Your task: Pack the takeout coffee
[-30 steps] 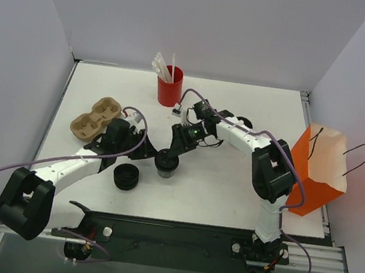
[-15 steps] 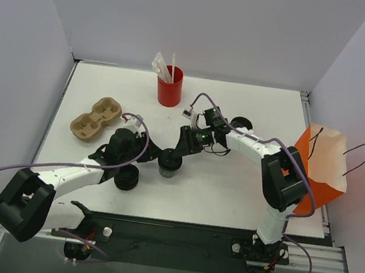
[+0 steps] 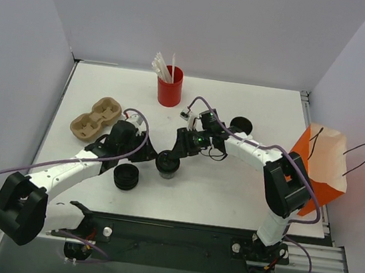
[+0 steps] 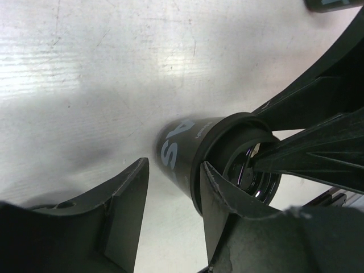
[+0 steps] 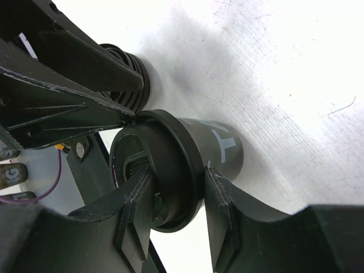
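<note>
coffee cup [image 3: 167, 164] gripped at the middle of the table [image 3: 243, 188]
it stands upright beside the lid stack [image 3: 126, 177]; the right gripper [image 5: 176, 182] is clamped on its lid rim, the left gripper [image 4: 175, 168] straddles it with jaws apart, one finger touching the lid, the other clear of the cup wall.

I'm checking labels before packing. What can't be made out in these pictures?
1. Cup lettering: both wrist views show only fragments; the rest wraps out of sight or sits behind the lid.
2. Black item behind the right arm, top view: too small and partly covered to tell whether it is a lid or a cup.
3. Orange bag contents, top view: its own walls hide the bottom.
</note>
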### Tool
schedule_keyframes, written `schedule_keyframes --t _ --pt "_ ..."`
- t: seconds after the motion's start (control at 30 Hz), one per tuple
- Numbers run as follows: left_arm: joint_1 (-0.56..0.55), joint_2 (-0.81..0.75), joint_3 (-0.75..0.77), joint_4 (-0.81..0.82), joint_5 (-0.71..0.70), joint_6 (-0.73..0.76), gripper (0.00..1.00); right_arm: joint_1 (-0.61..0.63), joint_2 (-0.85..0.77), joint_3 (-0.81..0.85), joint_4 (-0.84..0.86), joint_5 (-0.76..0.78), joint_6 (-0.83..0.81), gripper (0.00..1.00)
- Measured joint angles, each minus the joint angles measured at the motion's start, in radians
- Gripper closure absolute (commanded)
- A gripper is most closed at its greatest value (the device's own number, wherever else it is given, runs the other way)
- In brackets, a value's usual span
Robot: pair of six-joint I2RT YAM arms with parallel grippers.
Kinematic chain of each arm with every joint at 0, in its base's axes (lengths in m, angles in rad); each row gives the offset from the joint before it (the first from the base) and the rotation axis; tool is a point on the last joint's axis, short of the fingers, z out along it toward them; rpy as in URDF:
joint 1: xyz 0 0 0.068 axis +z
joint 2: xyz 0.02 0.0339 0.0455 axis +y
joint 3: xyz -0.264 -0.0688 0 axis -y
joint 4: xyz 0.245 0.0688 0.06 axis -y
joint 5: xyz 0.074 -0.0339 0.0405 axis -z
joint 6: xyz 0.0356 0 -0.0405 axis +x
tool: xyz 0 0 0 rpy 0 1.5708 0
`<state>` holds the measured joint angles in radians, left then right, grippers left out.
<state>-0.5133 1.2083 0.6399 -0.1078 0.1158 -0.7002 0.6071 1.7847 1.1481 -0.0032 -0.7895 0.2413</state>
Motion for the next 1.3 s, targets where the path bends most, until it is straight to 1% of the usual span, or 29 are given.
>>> schedule_keyframes --t 0.1,0.23,0.33,0.43,0.63,0.73,0.87,0.97,1.07,1.2,1.3 --pt "0.030 -0.001 0.030 -0.072 0.035 0.024 0.46 0.003 -0.003 0.000 -0.004 0.013 0.007 0.71" --pt "0.070 -0.022 0.070 -0.160 0.042 0.058 0.44 0.003 -0.010 0.000 -0.013 0.027 0.021 0.71" --pt "0.075 -0.047 0.096 -0.192 0.062 0.070 0.42 0.005 -0.017 0.000 -0.018 0.048 0.029 0.71" --pt "0.051 -0.074 0.097 -0.190 0.089 0.073 0.41 0.011 -0.030 -0.008 -0.021 0.074 0.047 0.71" --pt "-0.036 -0.093 0.066 -0.146 0.128 0.058 0.41 0.018 -0.053 -0.024 -0.022 0.128 0.090 0.72" --pt "-0.063 -0.093 0.044 -0.129 0.127 0.054 0.41 0.019 -0.072 -0.047 -0.008 0.151 0.117 0.72" --pt "-0.068 -0.092 0.036 -0.127 0.105 0.055 0.41 0.019 -0.086 -0.068 0.014 0.159 0.123 0.71" --pt "-0.066 -0.092 0.036 -0.133 0.085 0.061 0.42 0.016 -0.075 -0.050 -0.004 0.138 0.078 0.71" --pt "-0.051 -0.095 0.040 -0.154 0.080 0.070 0.43 0.008 -0.021 0.032 -0.076 0.099 -0.004 0.71" --pt "0.035 -0.114 0.043 -0.160 0.136 0.083 0.42 0.007 0.040 0.131 -0.181 0.048 -0.125 0.69" --pt "0.083 -0.116 0.043 -0.150 0.185 0.101 0.40 0.007 0.056 0.169 -0.238 0.017 -0.204 0.67"
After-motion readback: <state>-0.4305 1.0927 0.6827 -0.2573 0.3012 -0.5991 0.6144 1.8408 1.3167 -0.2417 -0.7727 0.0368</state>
